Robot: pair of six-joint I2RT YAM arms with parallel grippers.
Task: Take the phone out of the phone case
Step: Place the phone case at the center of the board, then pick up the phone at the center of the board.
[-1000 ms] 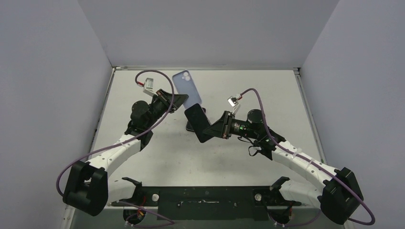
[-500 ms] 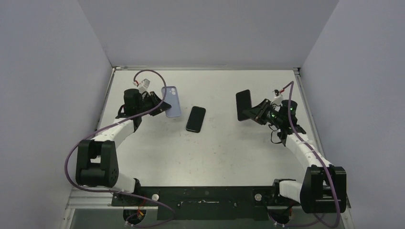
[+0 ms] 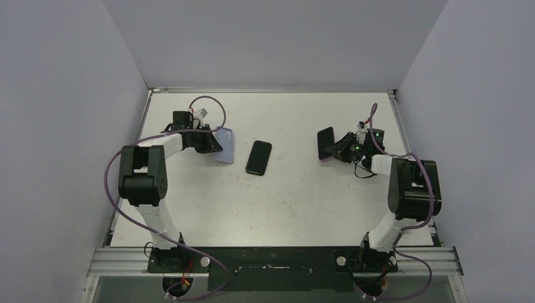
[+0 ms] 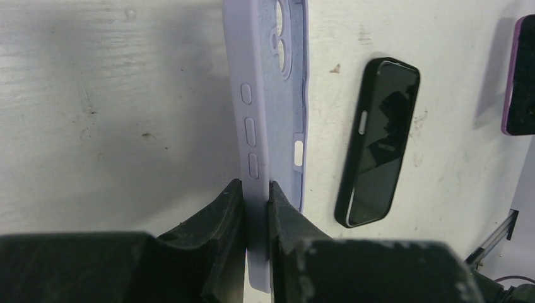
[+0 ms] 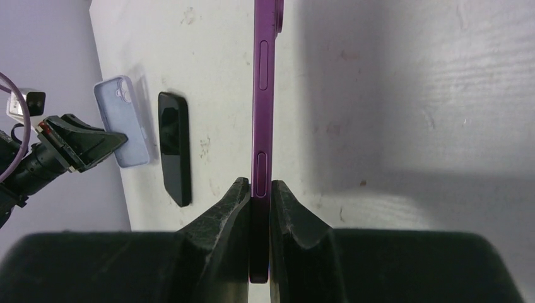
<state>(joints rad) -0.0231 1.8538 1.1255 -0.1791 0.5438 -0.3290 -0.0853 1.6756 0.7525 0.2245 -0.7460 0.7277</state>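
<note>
The empty lilac phone case (image 3: 225,146) is edge-on at the left of the table, its side wall pinched by my shut left gripper (image 3: 213,144). The left wrist view shows its buttons and camera cutout (image 4: 277,95) running away from the gripper (image 4: 257,189). The purple phone (image 3: 325,143) is out of the case and held on edge at the right by my shut right gripper (image 3: 339,147). In the right wrist view the phone's thin purple side (image 5: 262,95) rises from between that gripper's (image 5: 259,189) jaws. Case and phone are far apart.
A second, black phone (image 3: 258,157) lies flat on the white table (image 3: 284,202) between the two grippers, also seen from both wrists (image 4: 377,142) (image 5: 175,148). Grey walls enclose the table on three sides. Purple cables loop off both arms.
Both arms have swung apart from the table's middle: the left carried the case left and down, the right carried the phone right and down. The black phone has not moved.
</note>
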